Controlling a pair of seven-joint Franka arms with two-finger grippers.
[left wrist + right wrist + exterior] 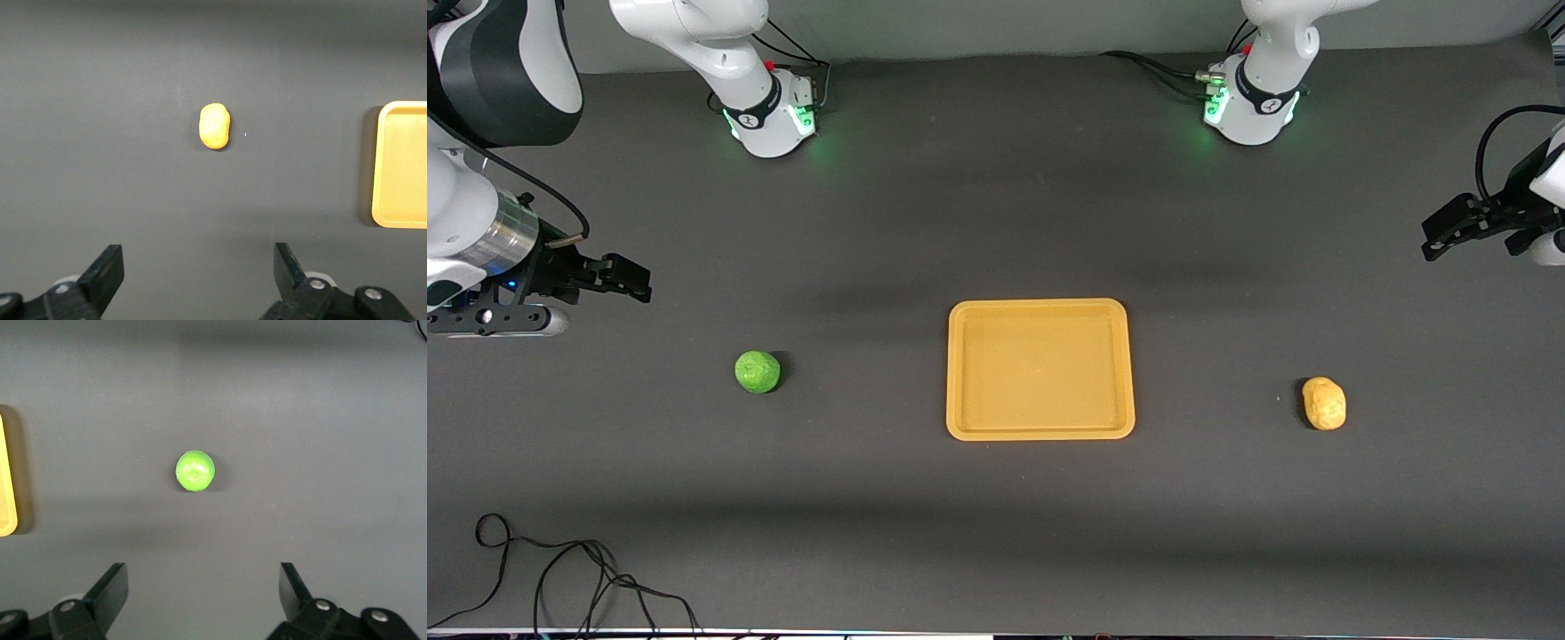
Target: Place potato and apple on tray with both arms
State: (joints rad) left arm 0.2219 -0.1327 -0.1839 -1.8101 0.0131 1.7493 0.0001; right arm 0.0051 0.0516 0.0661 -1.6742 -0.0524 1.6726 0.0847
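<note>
- Front view: I see the flat rectangular orange-yellow plastic tray (1040, 369) lying a little below the middle of the frame on the dark grey table (996, 498), with nothing on it.
- The small round bright green apple (757, 371) sits on the table at centre-left of the frame, well apart from the tray, toward the right arm's end.
- The lumpy yellow-tan potato (1324, 403) sits at centre-right, well apart from the tray, toward the left arm's end and slightly lower in the frame than the apple.
- My black two-finger right gripper (627, 276) hangs at the left edge of the frame, above and to the left of the apple, holding nothing.
- My black left gripper (1445, 231) hangs at the right edge, above and to the right of the potato, also holding nothing.
- A loose black cable (560, 569) curls in the lower left corner.
- Left wrist view: the fingers (107, 270) of the left gripper (198, 270) stand wide apart along the bottom edge; the potato (215, 126) lies just above centre, and the tray's corner (400, 163) enters at the right edge.
- Right wrist view: the right gripper (203, 590) shows its fingers (112, 587) spread wide at the bottom edge; the apple (195, 471) lies near centre, and a sliver of tray (7, 483) shows at the left edge.
</note>
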